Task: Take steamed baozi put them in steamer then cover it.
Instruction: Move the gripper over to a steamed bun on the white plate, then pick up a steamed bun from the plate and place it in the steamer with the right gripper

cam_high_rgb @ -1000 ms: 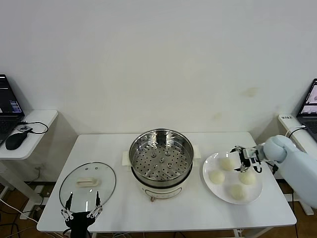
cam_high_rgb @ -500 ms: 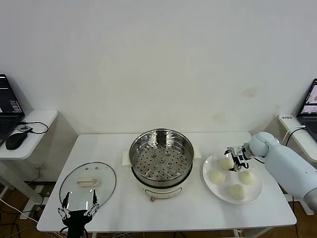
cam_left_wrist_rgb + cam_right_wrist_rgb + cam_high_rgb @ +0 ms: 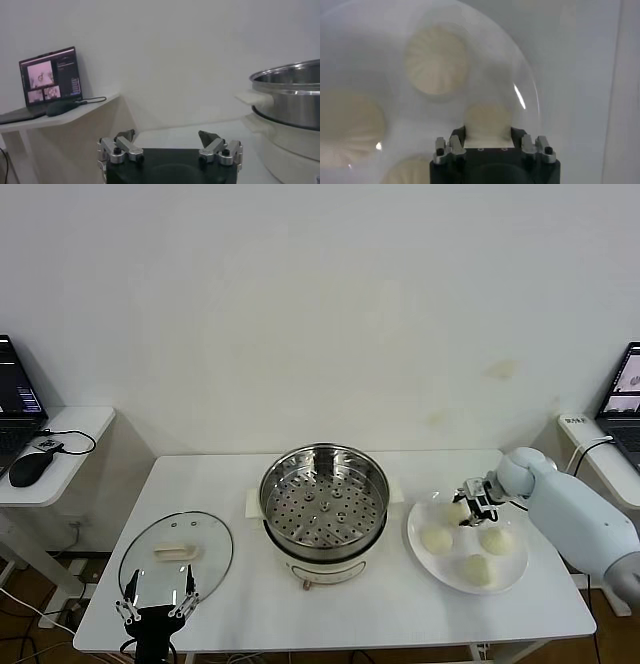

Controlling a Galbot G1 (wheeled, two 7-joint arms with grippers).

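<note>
The steamer (image 3: 324,502) stands at the table's middle, uncovered, its perforated tray bare. It also shows in the left wrist view (image 3: 290,100). Four baozi lie on the white plate (image 3: 512,572) to its right. My right gripper (image 3: 468,506) is at the plate's far left part, its fingers closed round the sides of one baozi (image 3: 488,120). The other baozi (image 3: 436,539) (image 3: 495,539) (image 3: 478,569) lie loose on the plate. My left gripper (image 3: 155,609) is open and empty at the table's front left edge.
The glass lid (image 3: 176,552) with a white handle lies flat on the table left of the steamer, just beyond my left gripper. A side table with a laptop and mouse (image 3: 30,467) stands at far left. Another laptop (image 3: 625,389) is at far right.
My right gripper has moved left across the plate and closed round the far-left baozi. My left gripper has barely moved.
</note>
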